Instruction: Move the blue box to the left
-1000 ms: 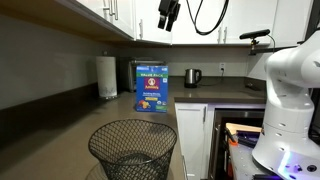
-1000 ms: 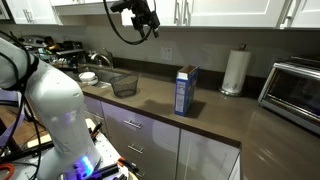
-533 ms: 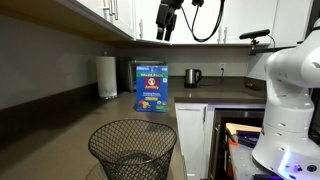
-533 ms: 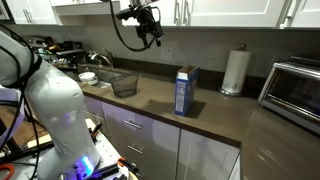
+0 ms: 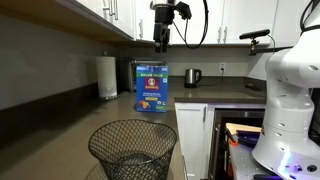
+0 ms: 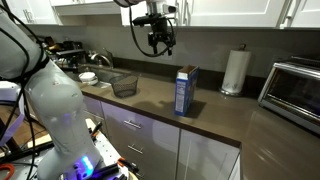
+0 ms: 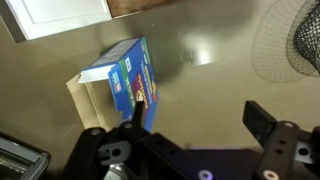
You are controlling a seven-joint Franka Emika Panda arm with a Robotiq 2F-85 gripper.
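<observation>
Gripper (image 6: pixel 161 42) hangs high, apart from upright blue box (image 6: pixel 185 90).

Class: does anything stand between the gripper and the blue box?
Nothing visible does. The gripper hangs in open air above the blue box, jaws open. The box stands upright on the countertop.

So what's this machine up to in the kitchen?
A robot arm is set to move the blue box, which stands upright on the dark countertop. Its end effector hangs in the air above the box, open and holding nothing, so the box is not yet gripped. A wire basket and a paper towel roll sit on the same counter.
</observation>
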